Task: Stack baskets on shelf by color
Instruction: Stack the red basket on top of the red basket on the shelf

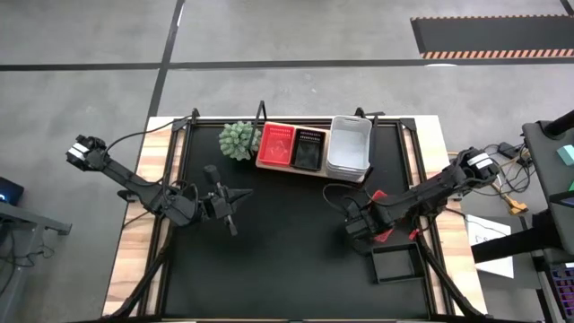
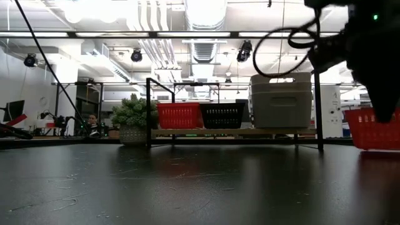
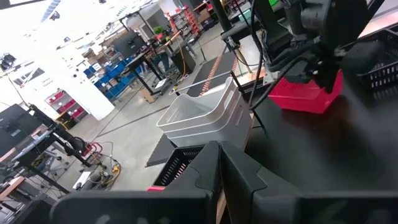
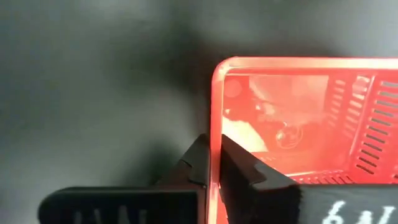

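Observation:
On the wooden shelf (image 1: 269, 169) at the table's far side stand a red basket (image 1: 276, 145), a black basket (image 1: 308, 150) and stacked white baskets (image 1: 350, 146). Another red basket (image 1: 382, 215) sits on the mat at the right, and my right gripper (image 1: 370, 224) is shut on it from above. A black basket (image 1: 399, 264) lies nearer the front edge. My left gripper (image 1: 235, 203) is shut and hovers over the mat left of centre, holding nothing. My right gripper holds the red basket by one side wall (image 4: 216, 134), a little way from a corner. One finger (image 4: 239, 168) is inside the basket and the other (image 4: 198, 163) outside. The fingers point down from above. The basket stands upright with its bottom on the mat (image 2: 374, 145).
A green spiky plant (image 1: 239, 140) stands at the shelf's left end. The mat's middle (image 1: 287, 242) is bare. Cables and gear lie beyond the table's right edge (image 1: 502, 179).

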Robot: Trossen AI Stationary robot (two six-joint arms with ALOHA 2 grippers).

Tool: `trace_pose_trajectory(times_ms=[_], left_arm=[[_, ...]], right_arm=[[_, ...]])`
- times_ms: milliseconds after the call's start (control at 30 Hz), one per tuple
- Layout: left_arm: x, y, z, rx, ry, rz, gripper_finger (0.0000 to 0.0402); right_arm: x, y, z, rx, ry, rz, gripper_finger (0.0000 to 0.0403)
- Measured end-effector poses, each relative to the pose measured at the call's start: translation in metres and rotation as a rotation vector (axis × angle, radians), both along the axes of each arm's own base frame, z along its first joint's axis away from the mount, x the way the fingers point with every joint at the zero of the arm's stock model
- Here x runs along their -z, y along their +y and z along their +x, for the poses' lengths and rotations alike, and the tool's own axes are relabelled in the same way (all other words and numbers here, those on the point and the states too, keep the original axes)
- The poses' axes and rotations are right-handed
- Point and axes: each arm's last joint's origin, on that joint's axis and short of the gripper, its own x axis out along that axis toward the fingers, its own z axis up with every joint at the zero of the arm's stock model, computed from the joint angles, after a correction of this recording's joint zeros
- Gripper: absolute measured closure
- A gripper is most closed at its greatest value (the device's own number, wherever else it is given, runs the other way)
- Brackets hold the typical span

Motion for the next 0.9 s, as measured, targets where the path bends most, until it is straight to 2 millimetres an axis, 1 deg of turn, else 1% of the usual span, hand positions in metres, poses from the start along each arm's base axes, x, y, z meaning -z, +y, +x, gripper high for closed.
trace_pose_trajectory(times_ms=[100,200,333,433,600,733,900], left_arm=[[0.002,0.0,0.0,0.0,0.005,0.003,0.0402],[0.008,0.0,-0.001,0.005,0.039,0.022,0.0402],[0.017,0.0,-0.003,0.088,0.068,0.032,0.0402],[0.018,0.001,-0.007,0.145,0.062,0.021,0.0402],[0.014,0.004,-0.012,0.149,0.038,0.006,0.0402],[0.013,0.004,-0.013,0.141,0.035,0.006,0.0402],[0.014,0.004,-0.013,0.131,0.029,-0.016,0.0402]], right_arm=[[-0.011,0.005,0.009,-0.097,-0.057,0.077,0.039],[-0.024,0.011,0.021,-0.196,-0.148,0.138,0.039],[-0.044,0.018,0.038,-0.324,-0.316,0.167,0.039],[-0.058,0.022,0.051,-0.433,-0.461,0.139,0.0391],[-0.083,0.025,0.067,-0.6,-0.662,0.007,0.0391],[-0.101,0.025,0.076,-0.705,-0.769,-0.192,0.0391],[-0.125,0.018,0.086,-0.784,-0.843,-0.443,0.0391]])
